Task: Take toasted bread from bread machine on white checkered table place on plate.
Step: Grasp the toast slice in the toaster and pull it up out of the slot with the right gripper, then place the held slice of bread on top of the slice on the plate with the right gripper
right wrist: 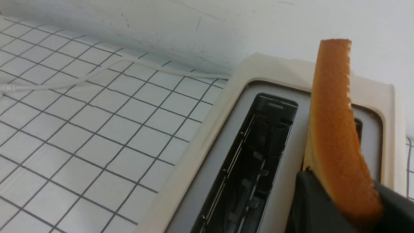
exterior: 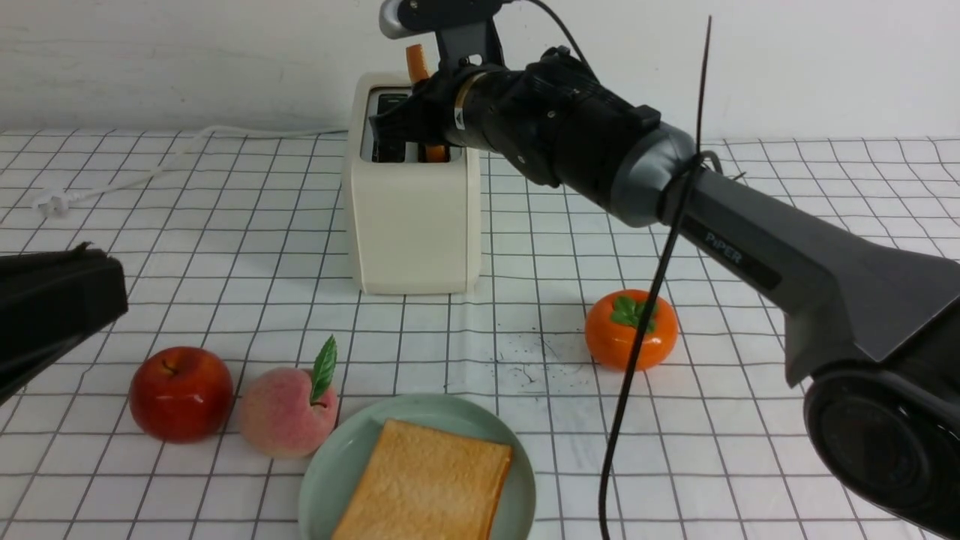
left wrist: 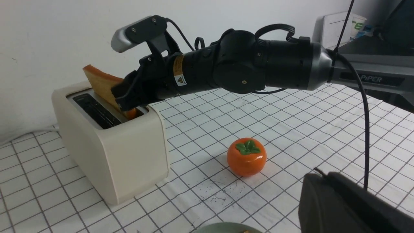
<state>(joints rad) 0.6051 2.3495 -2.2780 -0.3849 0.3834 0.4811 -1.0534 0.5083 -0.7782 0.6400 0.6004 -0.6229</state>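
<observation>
One "PiPER" arm (exterior: 780, 255) over bread machine (exterior: 412, 217)

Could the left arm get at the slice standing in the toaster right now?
Probably not. The right gripper grips that slice over a slot of the bread machine, crowding the top. The left gripper, shut and high over the left of the table, has a free path there but nowhere to grip.

The front view's lower edge is cutting off the round pale mint-green plate (exterior: 337, 457) and its golden-tan square toast slice (exterior: 427, 487); the black right gripper (exterior: 420, 124) is hiding most of the orange-crusted second slice (exterior: 416, 64).
</observation>
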